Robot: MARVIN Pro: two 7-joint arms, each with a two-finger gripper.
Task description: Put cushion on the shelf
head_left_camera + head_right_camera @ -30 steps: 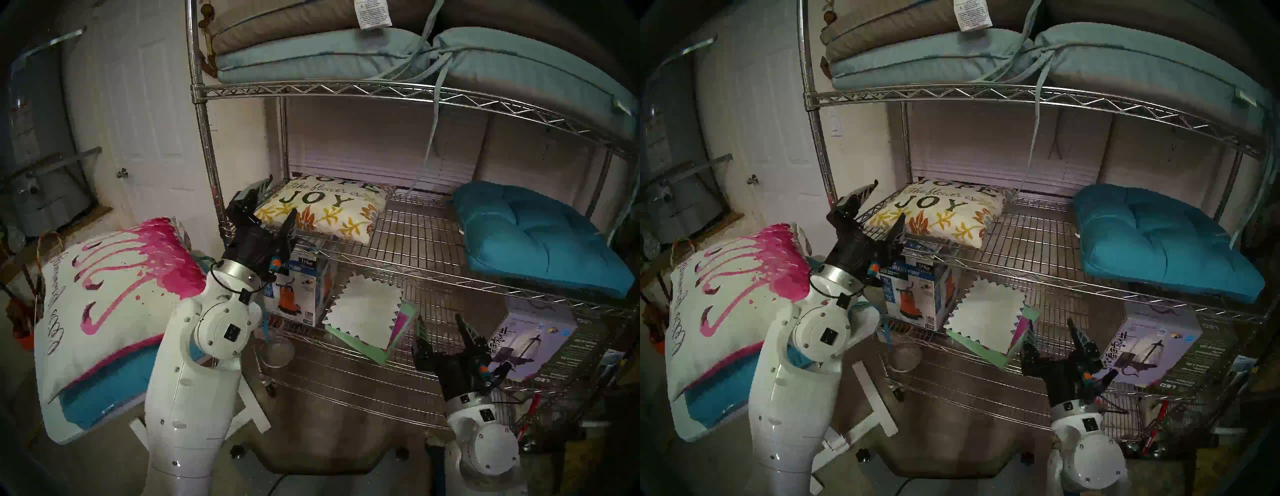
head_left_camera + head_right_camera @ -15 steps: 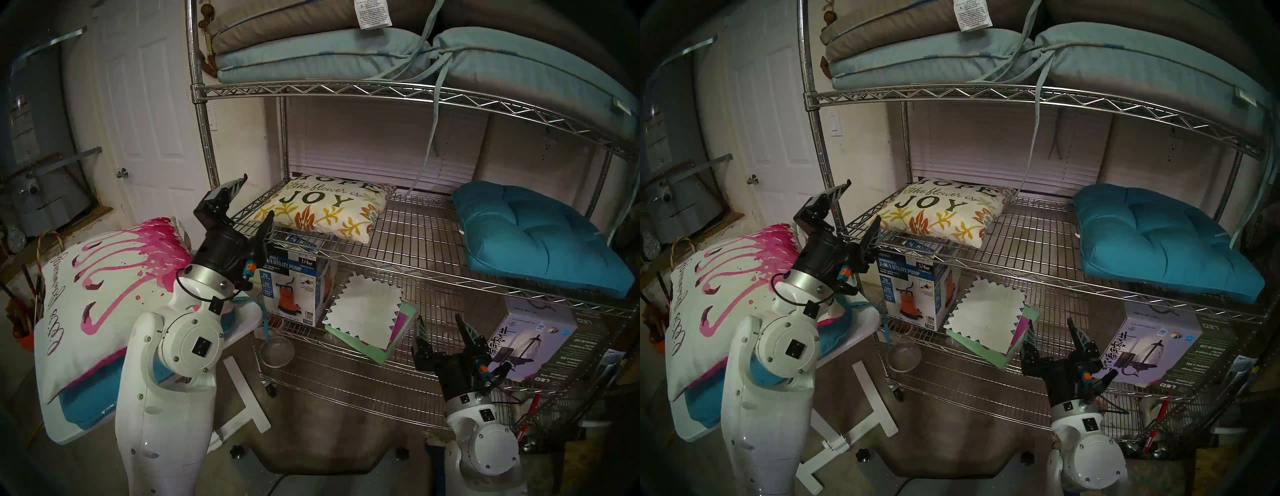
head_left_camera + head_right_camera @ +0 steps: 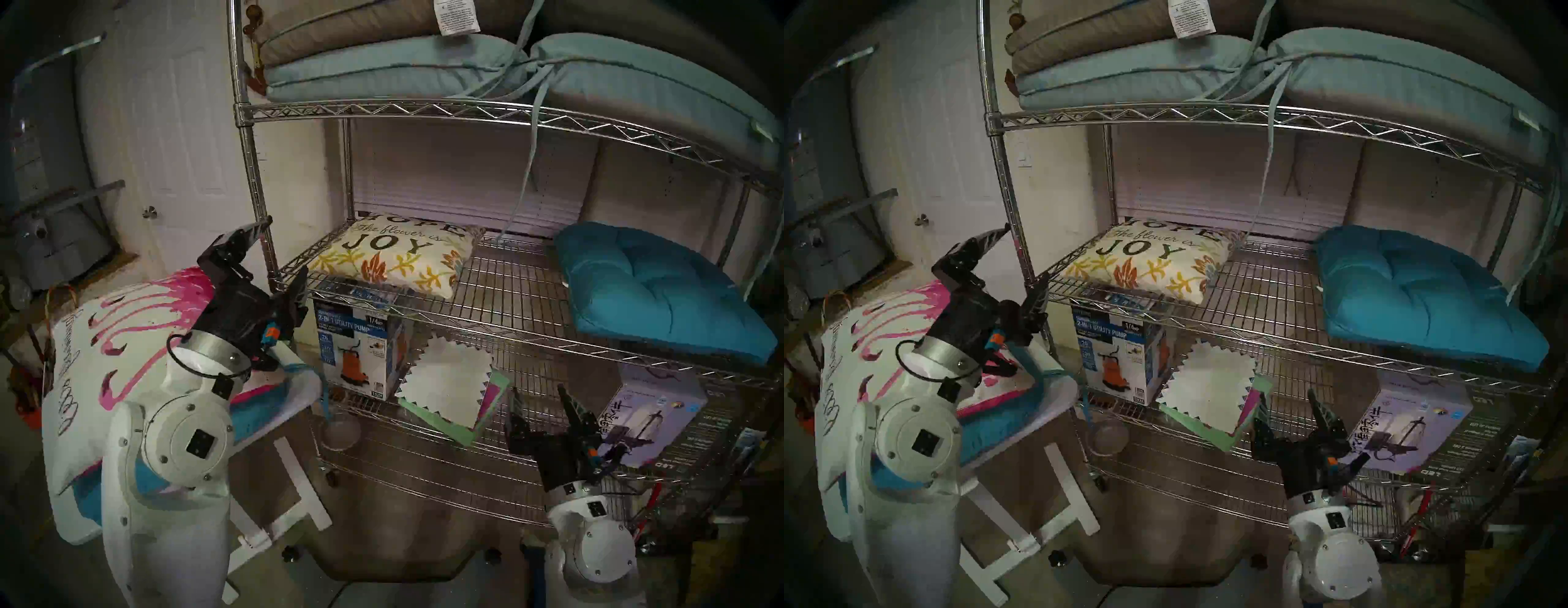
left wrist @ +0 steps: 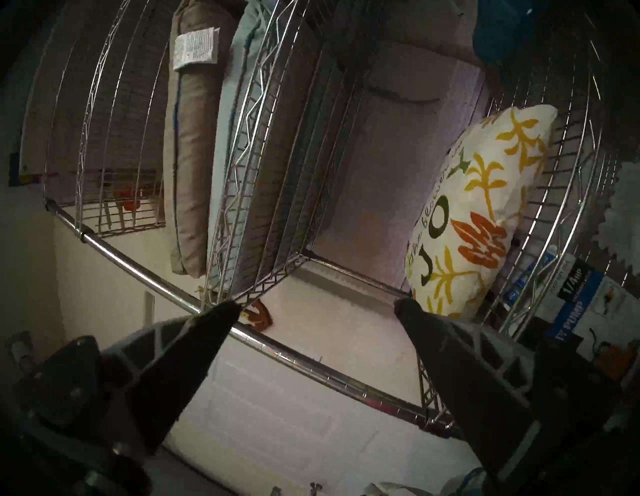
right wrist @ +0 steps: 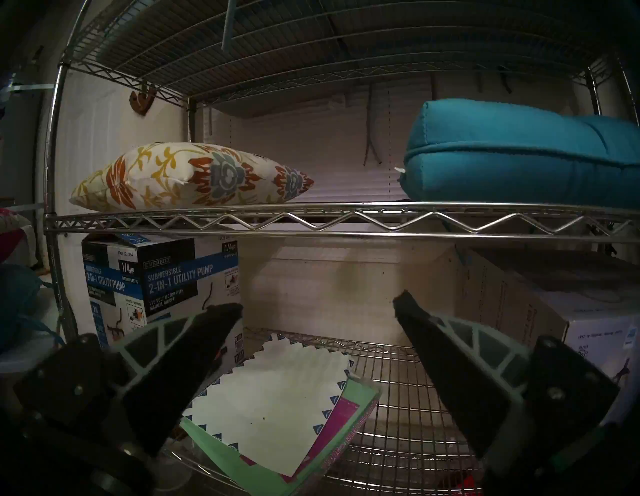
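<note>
The chrome wire shelf (image 3: 509,280) (image 3: 1272,293) fills the view. On its middle tier lie a floral "JOY" cushion (image 3: 394,254) (image 3: 1144,263) (image 4: 485,214) (image 5: 187,176) at the left and a teal tufted cushion (image 3: 653,288) (image 3: 1412,293) (image 5: 519,152) at the right. A white-and-pink flamingo cushion (image 3: 127,348) (image 3: 869,352) lies on a small white table outside the shelf, at the left. My left gripper (image 3: 284,248) (image 3: 1025,254) (image 4: 317,304) is open and empty by the shelf's front left post. My right gripper (image 3: 539,390) (image 5: 318,303) is open and empty before the lower tier.
A teal cushion (image 3: 263,412) lies under the flamingo one on the white folding table (image 3: 305,386). The lower tier holds a utility pump box (image 3: 360,348), papers (image 3: 449,382) and a lantern box (image 3: 653,416). Stacked seat cushions (image 3: 382,63) fill the top tier. A glass bowl (image 3: 339,429) sits low.
My left arm has drawn back to the left, away from the JOY cushion and out past the shelf's front left post, gripper open throughout. The right arm has not moved.
</note>
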